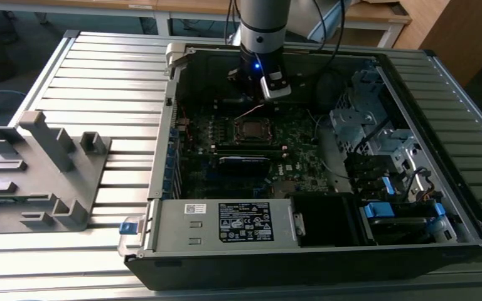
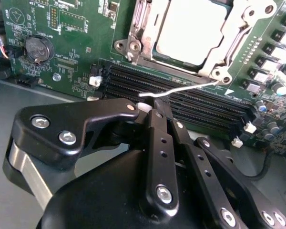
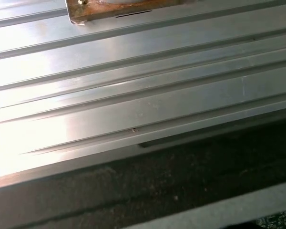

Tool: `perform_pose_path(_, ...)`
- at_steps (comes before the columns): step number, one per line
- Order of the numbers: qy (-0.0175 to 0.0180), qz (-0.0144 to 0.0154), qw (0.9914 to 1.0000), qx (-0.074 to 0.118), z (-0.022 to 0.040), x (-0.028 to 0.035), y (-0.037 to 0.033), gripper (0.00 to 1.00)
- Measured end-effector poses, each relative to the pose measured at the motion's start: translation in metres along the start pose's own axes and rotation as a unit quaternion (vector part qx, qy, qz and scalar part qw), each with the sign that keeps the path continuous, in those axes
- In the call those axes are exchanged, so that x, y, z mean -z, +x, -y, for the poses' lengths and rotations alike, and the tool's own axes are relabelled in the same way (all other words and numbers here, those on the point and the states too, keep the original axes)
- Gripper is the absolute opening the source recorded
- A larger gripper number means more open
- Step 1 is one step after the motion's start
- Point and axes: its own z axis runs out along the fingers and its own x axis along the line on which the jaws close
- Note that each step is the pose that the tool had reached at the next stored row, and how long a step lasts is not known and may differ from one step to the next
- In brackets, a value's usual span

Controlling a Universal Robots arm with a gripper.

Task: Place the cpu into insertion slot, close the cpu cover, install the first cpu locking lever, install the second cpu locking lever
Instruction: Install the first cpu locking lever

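The gripper (image 2: 150, 108) had its black fingers (image 2: 157, 143) drawn together with no gap showing between the tips. The free end of a thin wire locking lever (image 2: 181, 88) lay right at those tips; whether it was actually pinched there could not be told. From that end the lever ran across a row of black memory slots (image 2: 195, 106) to its hinge at a corner of the cpu cover (image 2: 240, 37). The cover lay flat as a metal frame around the cpu (image 2: 190, 28), whose dull silver top showed through the cut-out.

In the exterior view the arm (image 1: 262, 31) reached down into an open computer case (image 1: 164, 150), above the insertion slot (image 1: 252, 130) near the middle of the green motherboard (image 1: 304, 147). A labelled grey power-supply box (image 1: 224, 222) sat at the case's near edge. The case rested on a ribbed metal table (image 1: 107, 81), and a grey moulded fixture (image 1: 36, 169) stood on the table at the exterior view's left, well apart from the case
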Motion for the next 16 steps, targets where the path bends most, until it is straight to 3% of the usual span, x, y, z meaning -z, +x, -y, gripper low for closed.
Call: perform_pose_path(16,-0.0009,0.0002,1.0,0.0,-0.0026,0.0179,-0.0003,0.1)
